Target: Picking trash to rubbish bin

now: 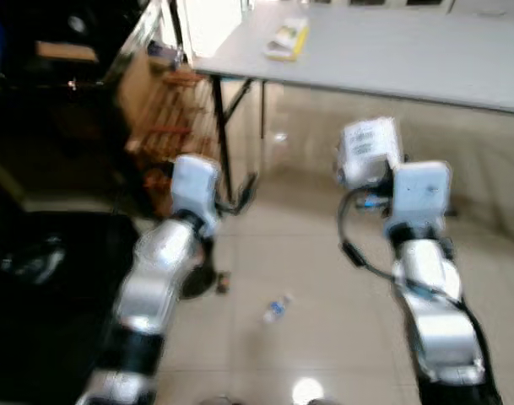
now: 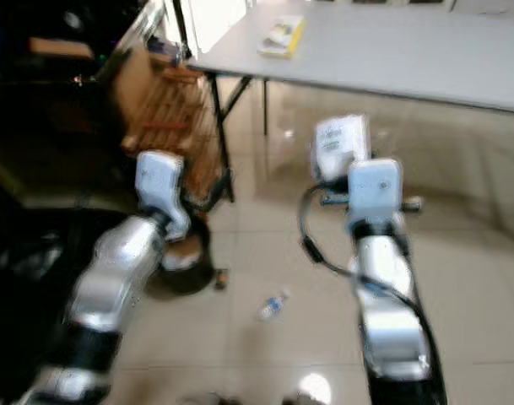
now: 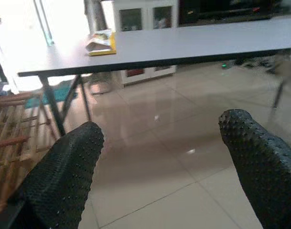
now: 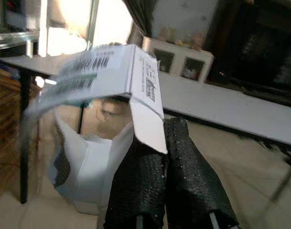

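The right claw [image 4: 167, 157] pinches a white paper box [image 1: 369, 149] in the middle of the frame. The left claw [image 3: 159, 167] is spread wide. A small bottle [image 1: 276, 309] lies on the floor lower down.

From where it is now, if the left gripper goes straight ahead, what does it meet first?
The left gripper, fingers open, points over bare tiled floor toward the grey table. The way looks free; probably it would pass over the tabletop, though depth is unclear.
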`<state>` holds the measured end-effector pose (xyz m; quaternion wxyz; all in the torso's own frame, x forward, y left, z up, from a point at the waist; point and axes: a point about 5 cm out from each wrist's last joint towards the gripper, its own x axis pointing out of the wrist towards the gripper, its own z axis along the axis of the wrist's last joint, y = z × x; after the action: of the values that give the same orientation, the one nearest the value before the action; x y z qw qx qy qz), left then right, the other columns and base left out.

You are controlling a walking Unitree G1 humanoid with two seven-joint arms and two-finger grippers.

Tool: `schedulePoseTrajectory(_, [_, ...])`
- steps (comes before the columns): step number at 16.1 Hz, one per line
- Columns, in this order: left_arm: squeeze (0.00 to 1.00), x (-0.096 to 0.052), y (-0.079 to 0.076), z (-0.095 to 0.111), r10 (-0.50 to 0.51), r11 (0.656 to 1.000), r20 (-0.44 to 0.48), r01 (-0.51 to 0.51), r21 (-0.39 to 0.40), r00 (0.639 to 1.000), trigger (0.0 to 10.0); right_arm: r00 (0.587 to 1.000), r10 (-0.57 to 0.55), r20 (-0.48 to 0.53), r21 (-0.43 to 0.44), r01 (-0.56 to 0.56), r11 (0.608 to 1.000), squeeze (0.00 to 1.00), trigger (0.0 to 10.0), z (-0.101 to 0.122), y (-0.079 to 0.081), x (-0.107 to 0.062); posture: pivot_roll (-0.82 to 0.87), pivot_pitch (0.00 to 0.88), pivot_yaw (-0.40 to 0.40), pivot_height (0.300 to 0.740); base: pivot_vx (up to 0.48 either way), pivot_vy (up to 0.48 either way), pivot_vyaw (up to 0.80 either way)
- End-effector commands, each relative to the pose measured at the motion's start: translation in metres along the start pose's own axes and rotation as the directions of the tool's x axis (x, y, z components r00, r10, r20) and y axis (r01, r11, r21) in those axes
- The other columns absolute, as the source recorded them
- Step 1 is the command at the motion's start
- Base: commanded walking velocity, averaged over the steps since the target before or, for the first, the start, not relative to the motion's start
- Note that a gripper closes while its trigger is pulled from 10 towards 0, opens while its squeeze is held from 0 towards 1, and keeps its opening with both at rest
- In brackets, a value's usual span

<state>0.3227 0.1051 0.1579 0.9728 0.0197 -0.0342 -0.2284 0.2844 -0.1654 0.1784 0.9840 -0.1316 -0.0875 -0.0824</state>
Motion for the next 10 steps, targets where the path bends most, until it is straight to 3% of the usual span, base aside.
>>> schedulePoseTrajectory(1, [0.00,-0.0003,0.0054,0.0048,0.007,1.000,0.009,-0.007,0.016,1.000,10.0,1.000,-0.002,0.031,0.008,0.002,1.000,0.00,10.0,0.0070,0.0006,0.0002,-0.03,0.080,0.018,0.740,0.000,0.480,0.00])
schedulePoseTrajectory(10, [0.00,-0.0039,0.0100,0.0004,0.031,0.999,-0.004,-0.031,0.028,1.000,10.0,1.000,-0.005,0.019,0.010,0.005,1.000,0.00,10.0,0.0041,-0.0003,-0.0013,-0.03,0.086,0.017,0.740,0.000,0.453,0.00])
